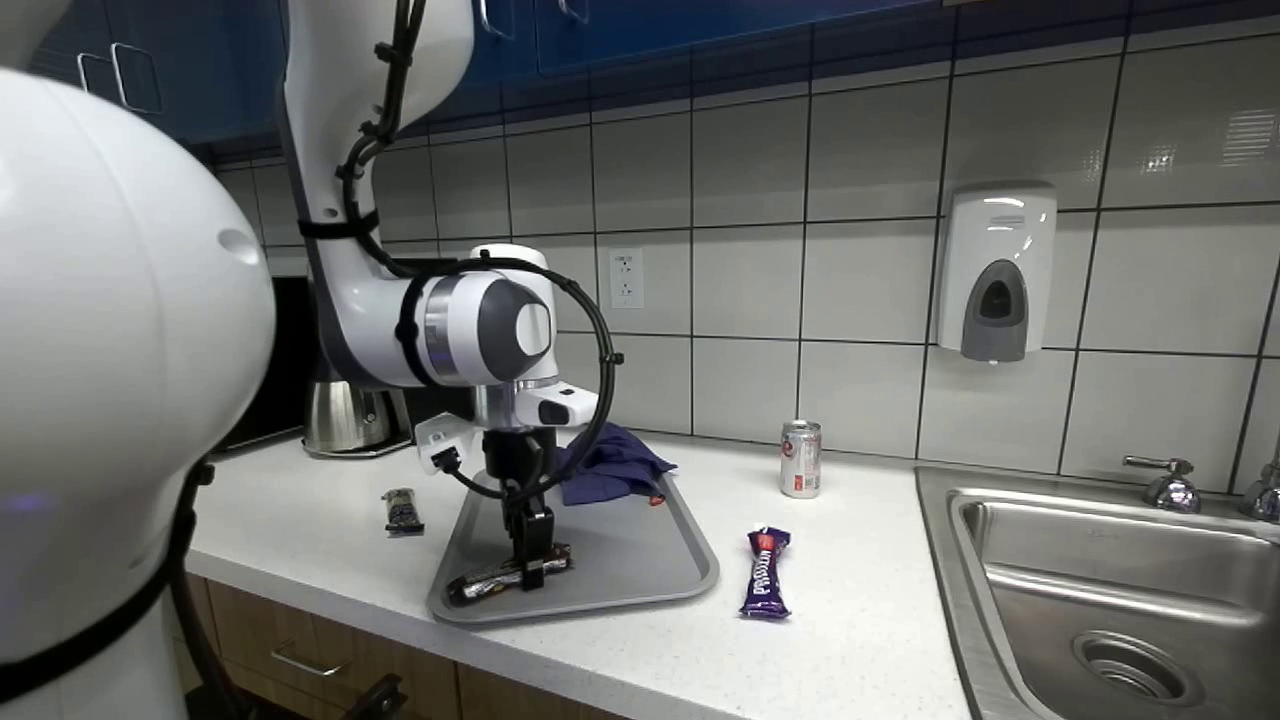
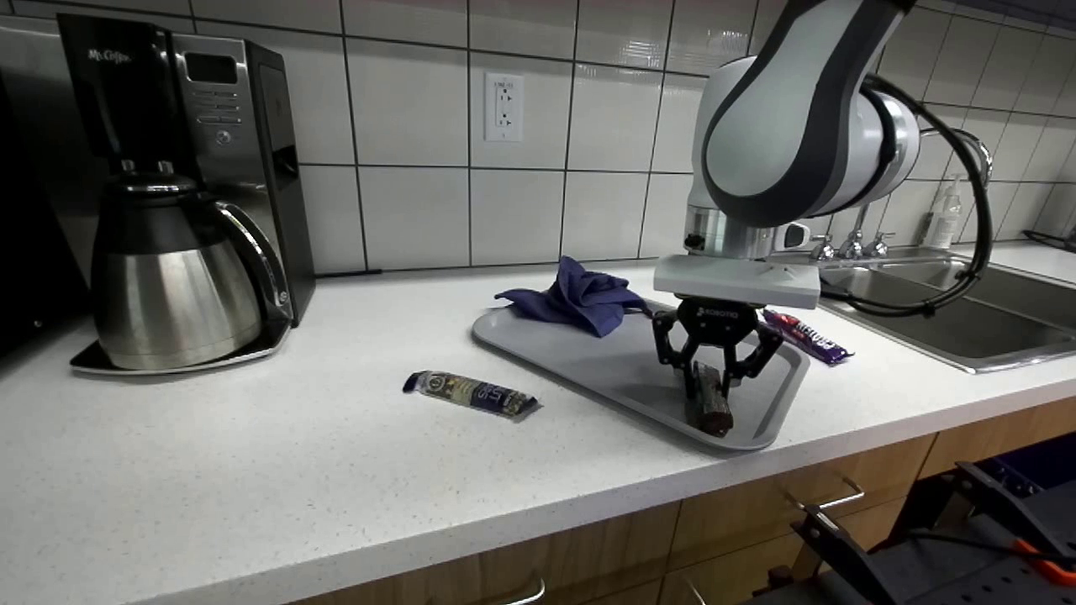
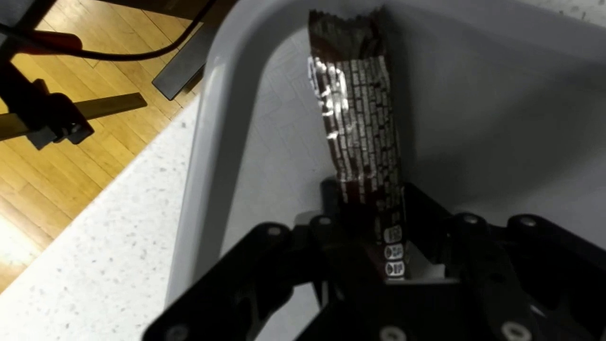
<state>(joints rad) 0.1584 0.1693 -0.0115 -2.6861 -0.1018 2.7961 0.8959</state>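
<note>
Wrist view: 1 bar (image 3: 362, 121) between fingers (image 3: 372, 198), w/in 1 tray (image 3: 492, 142).

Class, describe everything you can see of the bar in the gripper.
The bar has a shiny dark-brown wrapper with a silver brick-like pattern, small pale badges and a jagged crimped end. It looks unopened, though the gripper, closing on its sides, hides part of it. Long and narrow, it lies roughly flat in the tray, near a corner.
</note>
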